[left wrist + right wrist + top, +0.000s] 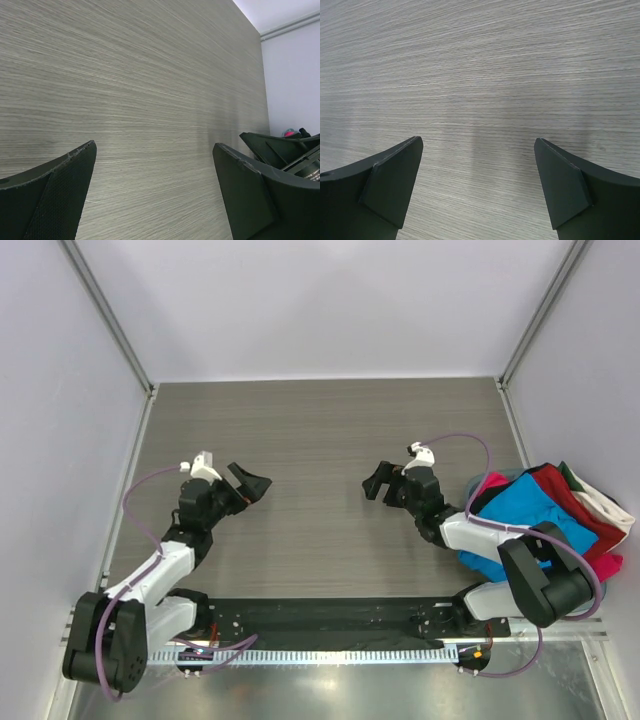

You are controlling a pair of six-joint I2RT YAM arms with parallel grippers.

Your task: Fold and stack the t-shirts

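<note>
A heap of t-shirts lies at the table's right edge: a bright blue one point(528, 512) on top, a red one point(562, 492), a magenta-pink one point(606, 566), a dark green edge point(570, 472) and a white one point(604, 502). My left gripper point(252, 484) is open and empty over bare table at the left. My right gripper point(380, 483) is open and empty over bare table, left of the heap. In the left wrist view my left gripper point(155, 155) frames bare wood, with the right gripper point(280, 147) and a pink scrap point(289, 132) far off. In the right wrist view my right gripper point(477, 150) shows only wood.
The grey wood-grain table point(320, 440) is walled by pale panels at the back and sides. A black mounting rail point(320, 618) runs along the near edge between the arm bases.
</note>
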